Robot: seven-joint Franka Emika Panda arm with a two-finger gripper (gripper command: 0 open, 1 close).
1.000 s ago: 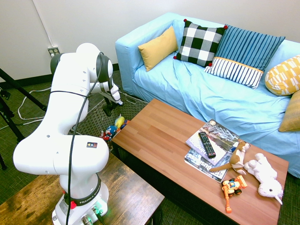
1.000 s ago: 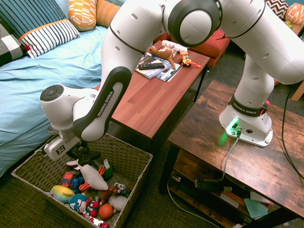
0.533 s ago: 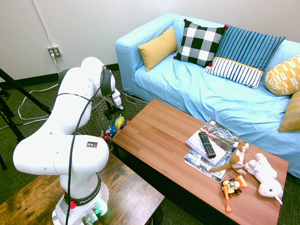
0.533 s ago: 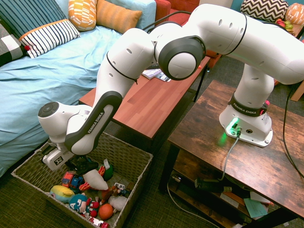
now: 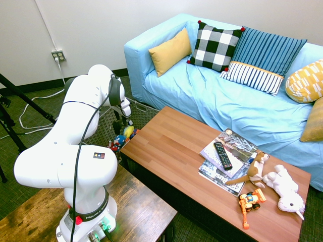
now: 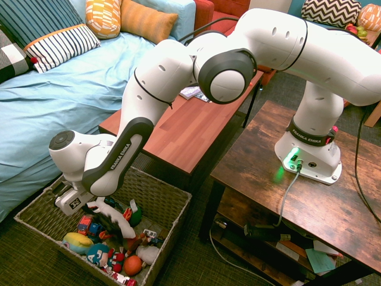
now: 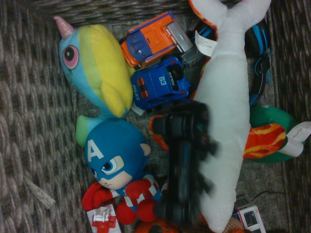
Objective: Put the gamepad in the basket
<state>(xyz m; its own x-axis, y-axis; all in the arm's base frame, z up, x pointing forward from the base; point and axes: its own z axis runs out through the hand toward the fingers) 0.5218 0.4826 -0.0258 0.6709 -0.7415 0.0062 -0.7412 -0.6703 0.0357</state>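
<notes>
Claw: the gripper point(image 5: 124, 122) is low over the basket point(image 6: 179, 215); its two fingers are apart, not clamped on anything.
Gamepad: the black gamepad point(image 7: 187, 165) is blurred, below the claw and within the walls of the basket; whether it touches the toys, I cannot tell.
White plush: the long white plush toy point(image 7: 226, 107) lies inside the basket, and in the wrist view the gamepad covers a part of its edge.
Captain plush: the blue-masked doll point(image 7: 116, 153) is inside the basket, beside the yellow and blue plush point(image 7: 99, 68).
Vehicles: the blue police car point(image 7: 159, 85) and the orange truck point(image 7: 153, 39) are side by side inside the basket.
Green toy: the green toy point(image 7: 272, 133) is inside the basket, near its wall.
Table: the coffee table point(image 5: 166, 136) is just beside the basket; the remote control point(image 5: 222, 155) on it is well apart from the basket.
Sofa: the blue sofa point(image 6: 53, 113) is beside the basket too.
Change: one second ago the claw was higher above the basket and the gamepad was up at its fingers; now the gamepad is lower, away from them.
</notes>
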